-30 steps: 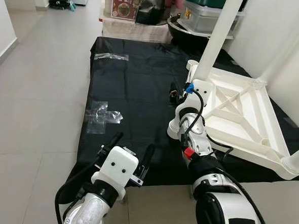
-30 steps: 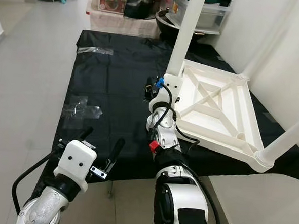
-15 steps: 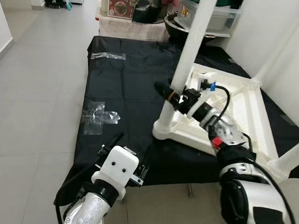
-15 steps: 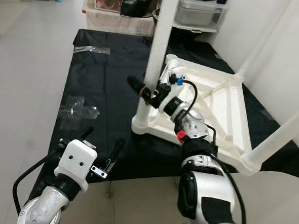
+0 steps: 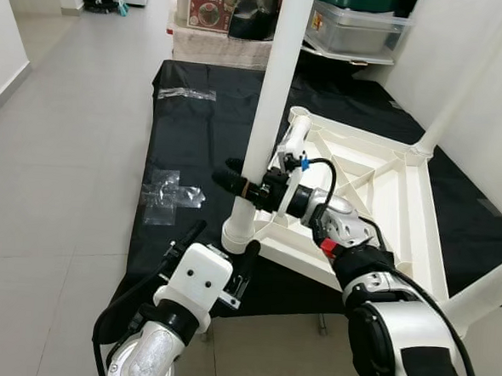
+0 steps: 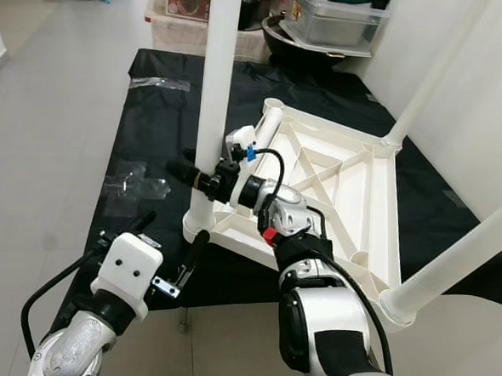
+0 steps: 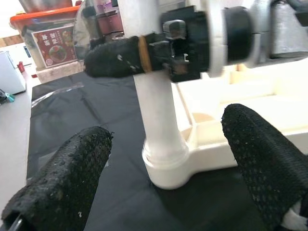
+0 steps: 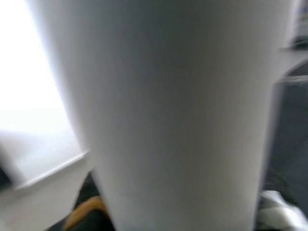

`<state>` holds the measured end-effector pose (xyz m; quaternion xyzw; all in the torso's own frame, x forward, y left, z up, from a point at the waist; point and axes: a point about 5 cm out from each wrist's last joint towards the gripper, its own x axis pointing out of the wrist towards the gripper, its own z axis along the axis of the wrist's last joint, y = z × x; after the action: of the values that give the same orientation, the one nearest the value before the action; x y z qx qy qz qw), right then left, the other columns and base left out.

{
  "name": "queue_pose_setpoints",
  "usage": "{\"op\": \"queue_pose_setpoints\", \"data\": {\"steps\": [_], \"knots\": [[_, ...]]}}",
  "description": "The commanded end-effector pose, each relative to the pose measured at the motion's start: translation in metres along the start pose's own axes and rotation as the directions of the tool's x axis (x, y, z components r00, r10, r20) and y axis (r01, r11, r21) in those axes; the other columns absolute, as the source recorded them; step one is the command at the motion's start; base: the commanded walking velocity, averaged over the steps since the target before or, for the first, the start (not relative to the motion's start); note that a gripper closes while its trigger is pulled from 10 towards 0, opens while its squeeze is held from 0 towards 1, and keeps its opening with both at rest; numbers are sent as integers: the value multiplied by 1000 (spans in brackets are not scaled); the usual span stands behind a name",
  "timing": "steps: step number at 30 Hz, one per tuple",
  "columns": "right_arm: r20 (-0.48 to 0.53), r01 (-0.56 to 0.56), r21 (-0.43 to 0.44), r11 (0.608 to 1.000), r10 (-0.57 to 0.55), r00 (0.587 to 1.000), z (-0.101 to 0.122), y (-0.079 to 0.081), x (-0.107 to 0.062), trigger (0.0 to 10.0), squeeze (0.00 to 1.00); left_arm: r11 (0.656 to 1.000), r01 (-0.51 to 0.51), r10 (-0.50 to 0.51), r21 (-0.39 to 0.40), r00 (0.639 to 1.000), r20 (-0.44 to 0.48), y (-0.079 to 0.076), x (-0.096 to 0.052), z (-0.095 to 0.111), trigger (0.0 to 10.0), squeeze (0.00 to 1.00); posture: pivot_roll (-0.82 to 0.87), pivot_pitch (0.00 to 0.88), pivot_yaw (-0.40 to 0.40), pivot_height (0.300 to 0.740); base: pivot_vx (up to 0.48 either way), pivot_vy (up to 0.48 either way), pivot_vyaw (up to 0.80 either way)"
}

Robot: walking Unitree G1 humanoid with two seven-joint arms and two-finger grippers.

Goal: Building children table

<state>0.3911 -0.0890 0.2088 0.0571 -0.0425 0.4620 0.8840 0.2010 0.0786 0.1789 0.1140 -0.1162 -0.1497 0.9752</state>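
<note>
Now the right hand pinches a leg standing in the upturned table at its near left corner; next it likely needs seating firmly. Left hand hovers spread.

No text can be read with any certainty. A red printed box beyond the far end of the black table carries large pale characters and a food picture (the characters are too small and blurred to make out), as does its orange-lidded counterpart seen from the left wrist.
</note>
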Motion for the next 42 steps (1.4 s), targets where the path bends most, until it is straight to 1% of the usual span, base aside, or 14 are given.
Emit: {"op": "queue_pose_setpoints", "data": {"steps": [1, 8, 12, 15, 20, 21, 22, 23, 25, 30, 31, 36, 38, 42], "knots": [[57, 189, 32, 982, -190, 980, 10, -14, -3, 0, 0, 1000, 1, -1, 0, 1000, -9, -1, 0, -2, 10000, 0, 117, 79, -124, 740, 0, 0, 0], [45, 672, -17, 740, -671, 740, 8, -38, -18, 0, 0, 1000, 4, -4, -1, 1000, -10, -1, 0, -3, 10000, 0, 112, 80, -120, 740, 0, 0, 0], [41, 925, -42, 378, -924, 379, -5, -42, -40, 0, 0, 1000, 8, -8, -2, 1000, -10, -2, 0, -3, 10000, 0, 114, 80, -119, 740, 0, 0, 0], [32, 948, -30, 315, -948, 316, -11, -34, -39, 0, 0, 1000, 8, -8, -1, 1000, -11, -1, 0, -3, 10000, 0, 115, 81, -119, 740, 0, 0, 0], [46, 933, -1, 359, -932, 359, -11, -21, -26, 0, 0, 1000, 6, -6, 0, 1000, -13, -1, 0, -4, 10000, 0, 110, 81, -118, 740, 0, 0, 0], [55, 912, 24, 409, -912, 407, -11, -17, -20, 2902, 0, 1000, 7, -7, -1, 1000, -13, -1, 0, -4, 10000, 0, 110, 81, -118, 740, 0, 0, 0], [90, 879, 41, 474, -878, 470, -7, -13, -13, 10000, 0, 1000, 8, -8, -2, 1000, -12, -1, 0, -4, 10000, 0, 111, 80, -119, 740, 0, 0, 0], [90, 879, 41, 474, -878, 470, -7, -13, -13, 10000, 0, 1000, 8, -8, -2, 1000, -12, -1, 0, -4, 10000, 0, 111, 80, -119, 740, 0, 0, 0], [146, 825, 47, 563, -821, 552, -2, -8, -7, 10000, 1000, 1000, 9, -9, -3, 1000, -12, -2, 0, -4, 10000, 0, 110, 77, -120, 740, 0, 0, 0], [174, 810, 23, 585, -801, 573, 1, -11, -10, 10000, 965, 1000, 10, -10, -3, 1000, -12, -2, 0, -4, 10000, 0, 112, 70, -120, 740, 0, 0, 0], [169, 771, 49, 635, -766, 620, 2, -15, -11, 10000, 0, 1000, 9, -9, -3, 1000, -12, -3, 0, -4, 10000, 0, 114, 71, -119, 740, 0, 0, 0], [142, 352, 174, 920, -377, 915, 6, -12, -11, 10000, 0, 1000, 8, -8, -3, 1000, -10, -2, 0, -4, 10000, 0, 109, 62, -116, 740, 0, 0, 0], [142, 352, 174, 920, -377, 915, 6, -12, -11, 10000, 0, 1000, 8, -8, -3, 1000, -10, -2, 0, -4, 10000, 0, 109, 62, -116, 740, 0, 0, 0], [105, -173, 178, 969, 156, 982, 9, 4, -25, 10000, 0, 1000, 8, -8, -2, 1000, -8, -3, -1, -3, 10000, 0, 115, 56, -117, 740, 0, 0, 0]]}}
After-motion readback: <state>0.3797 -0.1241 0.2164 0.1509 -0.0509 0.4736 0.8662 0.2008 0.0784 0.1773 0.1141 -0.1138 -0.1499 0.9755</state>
